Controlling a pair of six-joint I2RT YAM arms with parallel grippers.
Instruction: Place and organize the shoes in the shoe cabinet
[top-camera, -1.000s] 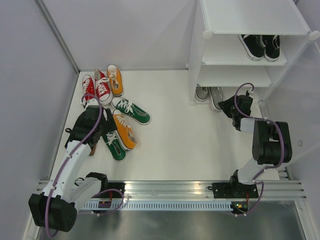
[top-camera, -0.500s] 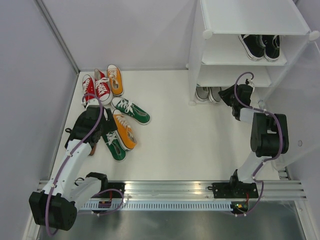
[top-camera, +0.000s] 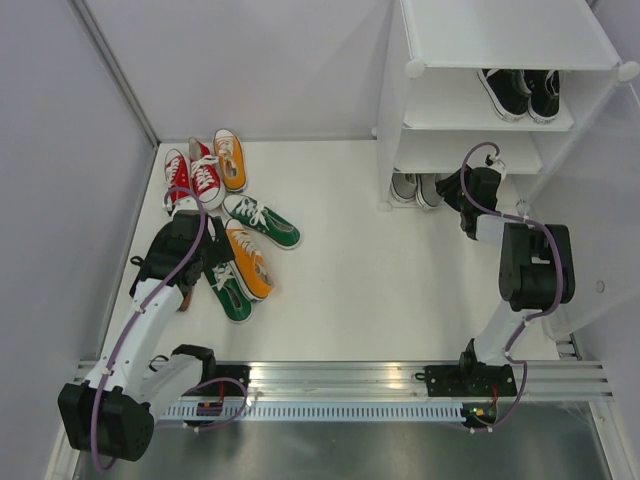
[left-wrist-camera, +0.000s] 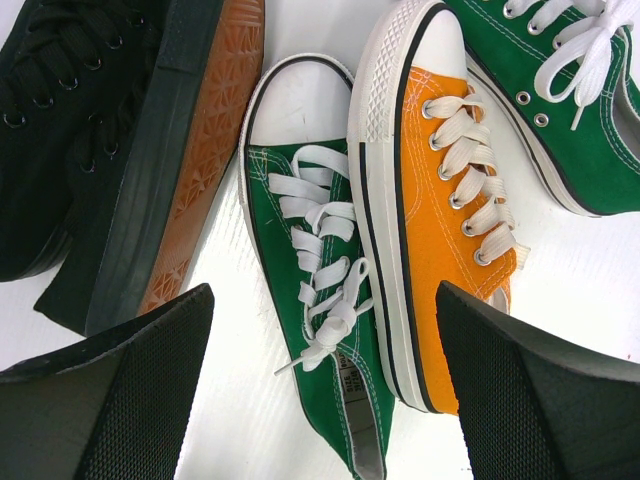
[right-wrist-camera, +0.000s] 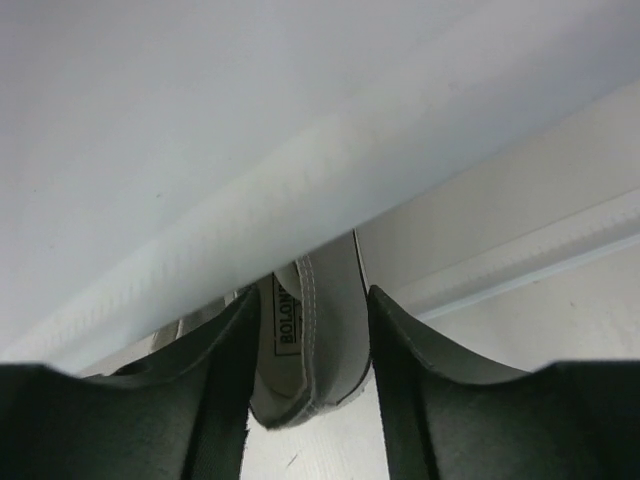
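My left gripper (left-wrist-camera: 322, 305) is open and hovers low over a green shoe (left-wrist-camera: 315, 300), its fingers on either side of the shoe. An orange shoe (left-wrist-camera: 445, 210) lies against that shoe's right side. A black shoe (left-wrist-camera: 110, 150) lies on its side to the left. In the top view my left gripper (top-camera: 200, 258) is over the pile on the floor. My right gripper (right-wrist-camera: 312, 300) is half open around the heel of a grey shoe (right-wrist-camera: 320, 340) at the edge of the bottom tier of the shoe cabinet (top-camera: 500, 35). In the top view my right gripper (top-camera: 462, 188) is next to another grey shoe (top-camera: 405, 187).
Two black shoes (top-camera: 503, 90) stand on a middle tier. Two red shoes (top-camera: 205, 172) and an orange shoe (top-camera: 230, 158) lie at the back left. A second green shoe (top-camera: 262, 222) lies beside the pile. The cabinet's shelf edge (right-wrist-camera: 300, 170) is close above my right fingers. Walls close in on both sides.
My right gripper has moved away from me toward the cabinet, carrying the grey shoe in under the bottom tier's edge. The left arm has not moved.
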